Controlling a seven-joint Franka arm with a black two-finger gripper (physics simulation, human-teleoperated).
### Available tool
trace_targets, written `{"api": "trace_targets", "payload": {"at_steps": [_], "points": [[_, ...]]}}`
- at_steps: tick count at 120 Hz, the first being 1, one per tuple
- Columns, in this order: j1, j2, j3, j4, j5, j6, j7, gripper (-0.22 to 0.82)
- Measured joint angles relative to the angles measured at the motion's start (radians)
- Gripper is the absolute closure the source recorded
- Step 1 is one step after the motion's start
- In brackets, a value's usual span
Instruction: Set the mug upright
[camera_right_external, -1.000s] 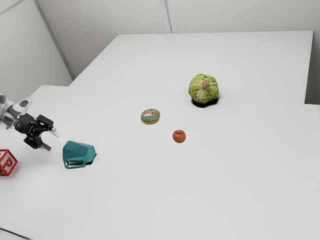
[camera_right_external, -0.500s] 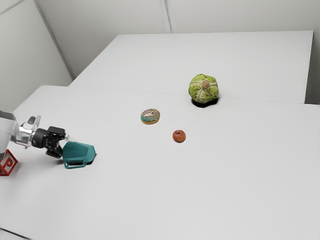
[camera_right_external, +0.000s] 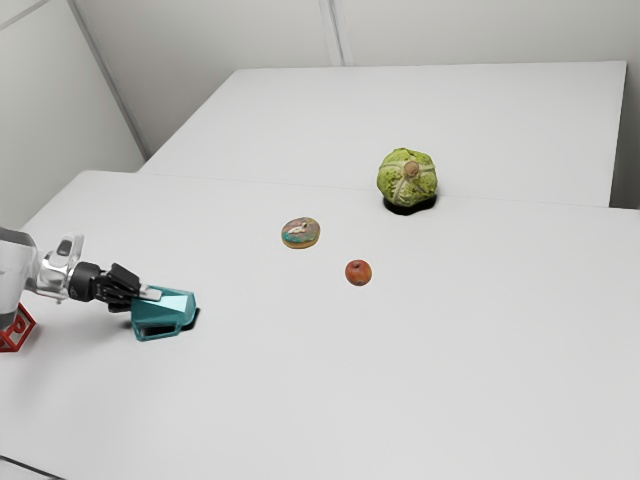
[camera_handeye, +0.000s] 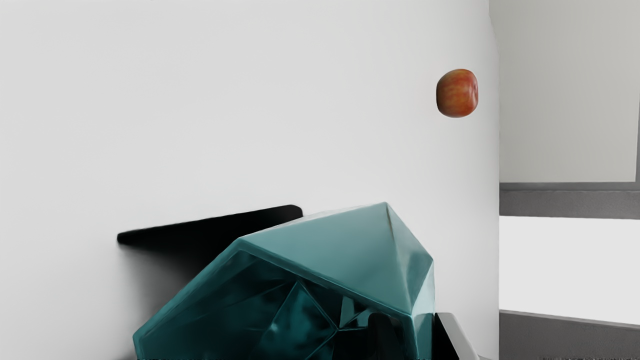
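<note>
Your gripper (camera_right_external: 150, 294): closed on wall of teal mug (camera_right_external: 165, 315), one finger inside, one outside. Your arm (camera_right_external: 55, 272): low, reaching toward exterior view's right.

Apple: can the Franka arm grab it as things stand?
Probably not: its gripper looks shut on the wall of the mug, one finger inside and one outside, so it would likely have to let go before taking the apple.
</note>
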Motion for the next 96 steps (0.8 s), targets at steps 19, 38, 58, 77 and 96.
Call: {"api": "trace_targets", "payload": {"at_steps": [19, 38, 58, 77, 96], "points": [[-0.001, -0.016, 0.000, 0.001, 0.001, 0.003, 0.022, 0.72], [-0.050, -0.145, 0.000, 0.020, 0.055, 0.018, 0.024, 0.76], [-0.159, -0.237, -0.045, 0.095, 0.278, 0.110, 0.004, 0.77], [-0.261, -0.256, -0.187, 0.186, 0.700, 0.243, -0.084, 0.78], [-0.351, -0.252, -0.235, 0.162, 0.934, 0.371, -0.217, 0.78]]}}
